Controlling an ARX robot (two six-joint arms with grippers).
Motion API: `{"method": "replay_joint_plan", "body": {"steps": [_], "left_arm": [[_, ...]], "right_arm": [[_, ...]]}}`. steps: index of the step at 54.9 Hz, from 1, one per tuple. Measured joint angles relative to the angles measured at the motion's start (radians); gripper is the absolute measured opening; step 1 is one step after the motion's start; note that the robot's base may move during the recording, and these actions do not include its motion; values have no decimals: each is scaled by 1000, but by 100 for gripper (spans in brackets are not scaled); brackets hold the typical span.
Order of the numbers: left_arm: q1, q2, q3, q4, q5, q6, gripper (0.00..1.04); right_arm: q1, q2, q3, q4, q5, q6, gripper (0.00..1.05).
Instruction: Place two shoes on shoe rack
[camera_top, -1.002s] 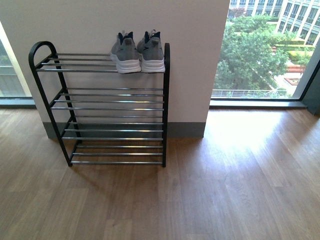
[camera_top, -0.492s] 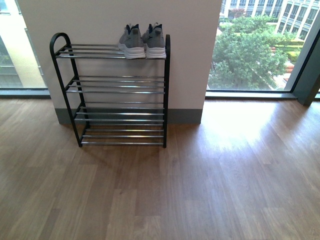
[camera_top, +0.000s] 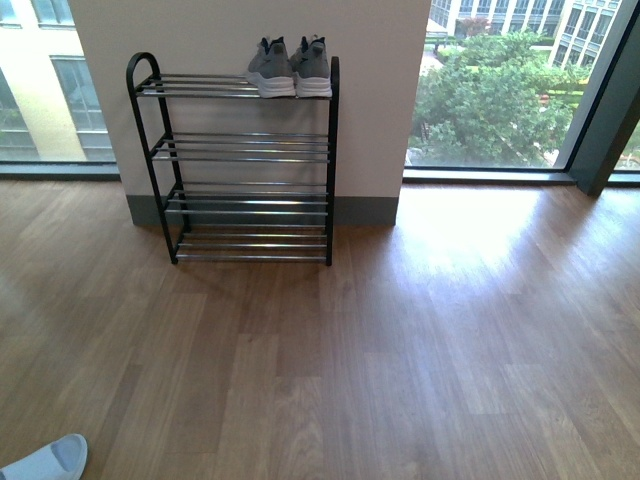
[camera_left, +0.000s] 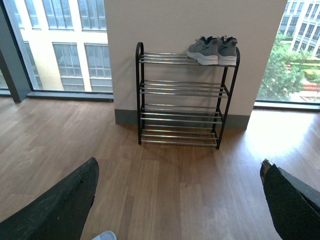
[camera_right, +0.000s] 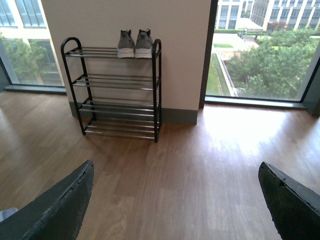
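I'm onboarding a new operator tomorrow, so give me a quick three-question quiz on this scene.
1. True or false: the grey sneakers sit on the top tier of the shoe rack.
2. Where is the light-blue slide? A) on the floor B) on the lowest tier C) beside the sneakers
3. Fill in: the left gripper and right gripper are both ___.
Key: 1 true; 2 A; 3 open.
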Motion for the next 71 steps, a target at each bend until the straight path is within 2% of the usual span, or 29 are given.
{"method": "replay_joint_plan", "body": {"steps": [71], "left_arm": [[0,0,0,0,0,0,95]], "right_arm": [[0,0,0,-2,0,2,95]]}}
